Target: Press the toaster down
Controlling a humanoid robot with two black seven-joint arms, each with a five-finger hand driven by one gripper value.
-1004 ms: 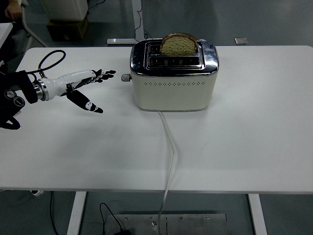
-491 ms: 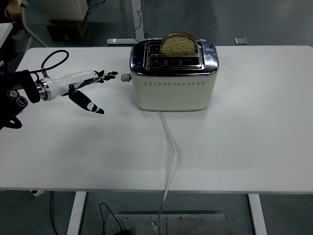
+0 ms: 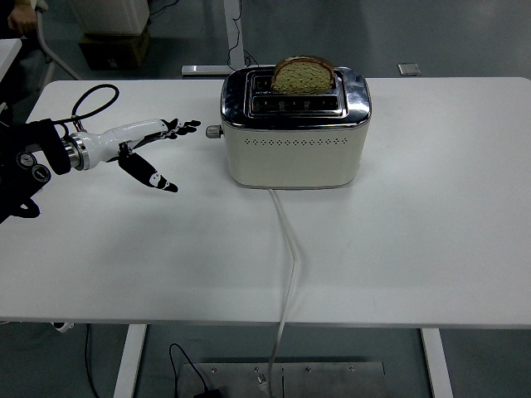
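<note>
Worktop [image 3: 431, 249]: white. Bears one cream toaster [image 3: 294, 145] near the far edge. White cord [image 3: 288, 240] trails to the near edge.

The left arm [image 3: 29, 162] is chopped off by the left edge, so you only get the forearm, wrist and hand. The bread slice [image 3: 303, 75] sits partly down in the toaster [image 3: 294, 137] slot, bottom half hidden. The white cord [image 3: 286, 249] drops over the table [image 3: 431, 249] front edge. Toaster's left-side knob [image 3: 214, 131] is too tiny to read.
</note>
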